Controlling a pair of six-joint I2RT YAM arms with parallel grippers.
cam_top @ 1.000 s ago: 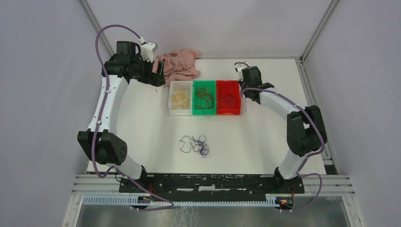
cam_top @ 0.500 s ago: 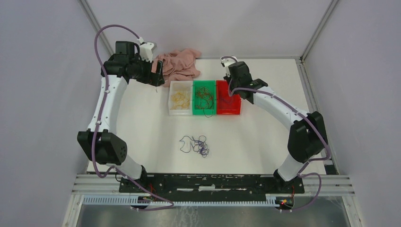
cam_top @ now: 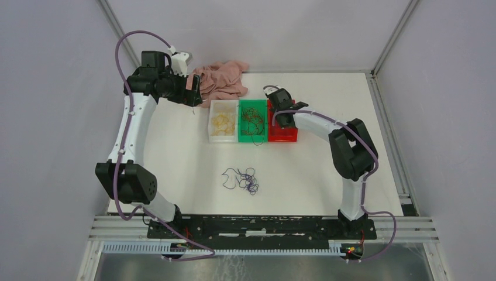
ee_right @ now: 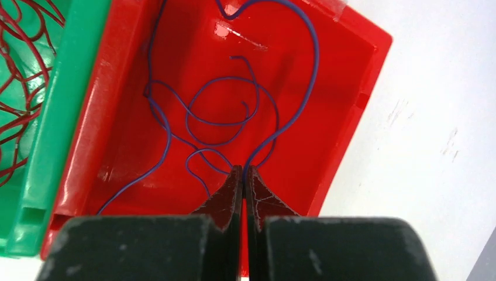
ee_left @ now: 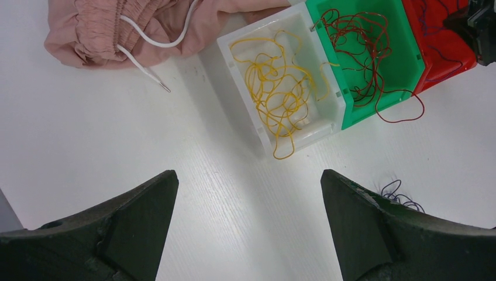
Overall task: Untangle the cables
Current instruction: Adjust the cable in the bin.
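Well, nearest the arms' bases a small purple tangle (cam_top: pixel 243 180) lies loose on the white table (cam_top: pixel 175 152), at about 6 o'clock from the bins. Further back, three bins stand in a row. The white bin (ee_left: pixel 304 133) holds the yellow cables (ee_left: pixel 278 88). The green bin (ee_right: pixel 52 146) holds the red-brown cables (ee_left: pixel 362 52), and one loop hangs over its near edge onto the table. The red bin (ee_right: pixel 117 117) is at 3 o'clock from the green one.

Over the red bin, the right gripper (ee_right: pixel 243 171) is clenched, and a purple strand (ee_right: pixel 316 58) looks pinched at its tips. I think it is dropping this strand in. To do it well, it should stay low, let go only when the whole strand is inside the walls, then lift straight up so nothing clings.

Far back at 11 o'clock, the left gripper (ee_left: pixel 248 175) hangs wide apart, holding nothing, near the pink cloth (ee_left: pixel 88 29).
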